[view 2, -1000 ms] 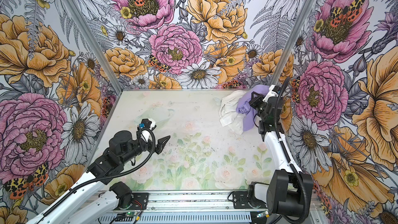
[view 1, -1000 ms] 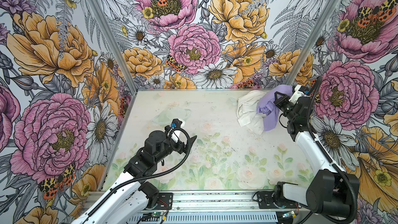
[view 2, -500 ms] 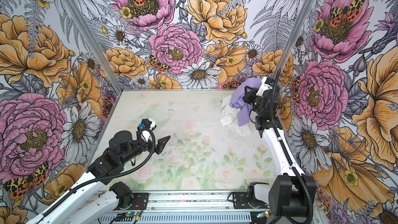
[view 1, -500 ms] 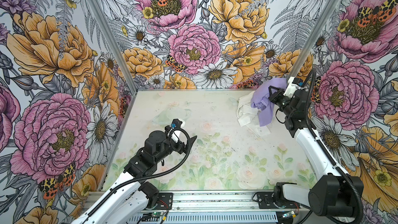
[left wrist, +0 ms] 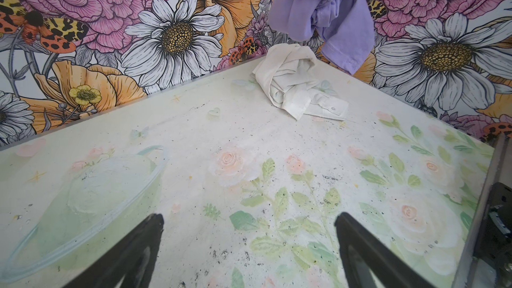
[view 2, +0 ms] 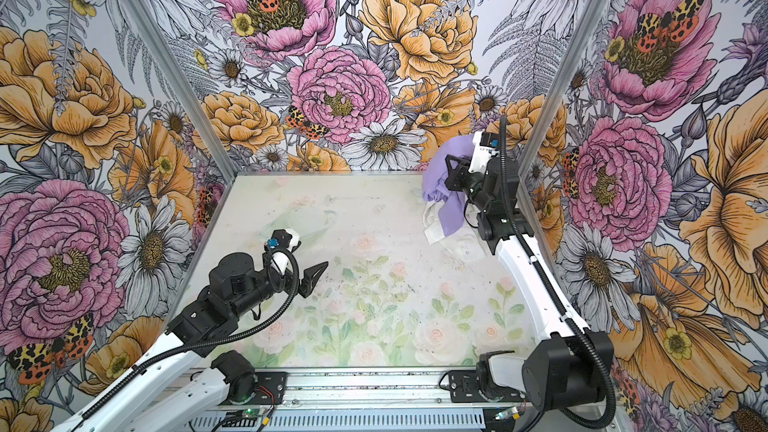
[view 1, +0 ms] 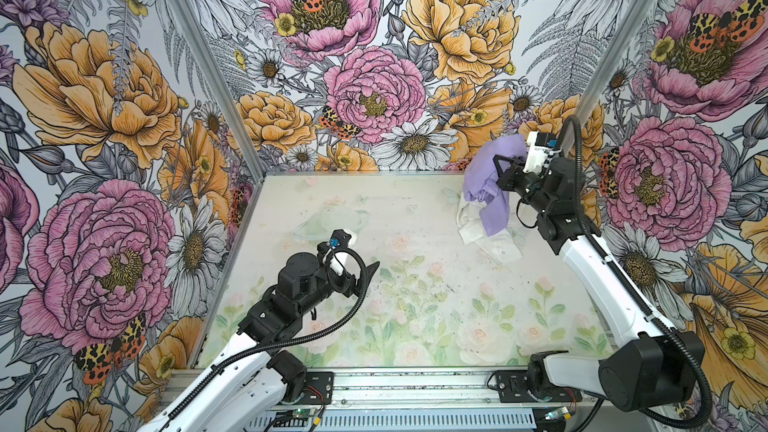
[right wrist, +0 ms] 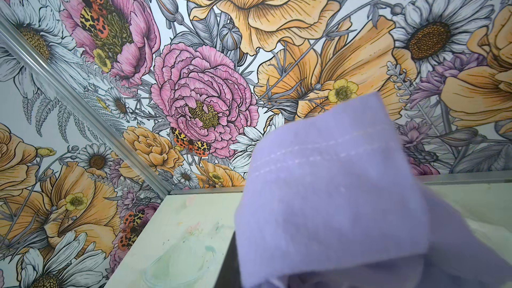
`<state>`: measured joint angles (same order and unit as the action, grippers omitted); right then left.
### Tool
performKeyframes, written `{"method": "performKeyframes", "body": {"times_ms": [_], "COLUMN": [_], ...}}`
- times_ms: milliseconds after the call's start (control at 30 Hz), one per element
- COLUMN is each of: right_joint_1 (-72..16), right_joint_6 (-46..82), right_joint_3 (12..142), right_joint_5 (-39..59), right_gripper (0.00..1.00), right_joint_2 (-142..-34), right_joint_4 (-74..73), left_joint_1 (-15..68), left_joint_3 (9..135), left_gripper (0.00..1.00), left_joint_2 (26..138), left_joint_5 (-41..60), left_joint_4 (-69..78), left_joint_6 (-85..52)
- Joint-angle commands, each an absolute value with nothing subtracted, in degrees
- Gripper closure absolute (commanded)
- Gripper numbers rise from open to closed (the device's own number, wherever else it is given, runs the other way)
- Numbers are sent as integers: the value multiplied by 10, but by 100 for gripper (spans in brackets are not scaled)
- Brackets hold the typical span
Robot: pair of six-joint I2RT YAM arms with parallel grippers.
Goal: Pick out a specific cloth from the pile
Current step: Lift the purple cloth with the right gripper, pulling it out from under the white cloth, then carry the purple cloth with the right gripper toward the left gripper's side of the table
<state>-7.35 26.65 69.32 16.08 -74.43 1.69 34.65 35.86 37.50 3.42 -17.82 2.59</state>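
With fingers clamped on it, the right gripper (view 1: 496, 170) holds the soft lavender-purple cloth (view 1: 494, 211) above the crumpled white buttoned-shirt pile (view 1: 490, 245), the left gripper (left wrist: 249, 217) waits with fingers apart, and only setting the cloth aside seems left.

Both top views look down from high in front, sharing the whole bench (view 1: 415, 218) — wrist cameras sit far nearer, facing the flowered walls (right wrist: 205, 101).

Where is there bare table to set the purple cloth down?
Free: the middle and front of the table, between left gripper and right arm, and the far-left corner. Crowded: the far-right corner, white shirt lying under the cloth in the right gripper.
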Motion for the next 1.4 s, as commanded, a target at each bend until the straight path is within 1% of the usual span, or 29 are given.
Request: {"method": "performKeyframes", "body": {"times_ms": [0,733,1133,1367], "right_joint_1": [-95,-246,-311,-338], "right_joint_6": [231,206,225,242], "right_joint_3": [729,840,929,1003], "right_joint_5": [154,132,136,141], "right_gripper": [100,100,100,100], "right_joint_2": [-756,-894,-1015,-1097], "right_joint_4": [8,11,-14,-21], "left_joint_1": [351,351,351,351], "left_joint_3": [356,354,353,352], "left_gripper": [1,1,1,1], "left_joint_2": [367,346,338,332], "left_joint_5": [21,0,-4,-10], "left_joint_4": [-181,-181,-181,-181], "left_joint_6": [34,36,37,38]}}
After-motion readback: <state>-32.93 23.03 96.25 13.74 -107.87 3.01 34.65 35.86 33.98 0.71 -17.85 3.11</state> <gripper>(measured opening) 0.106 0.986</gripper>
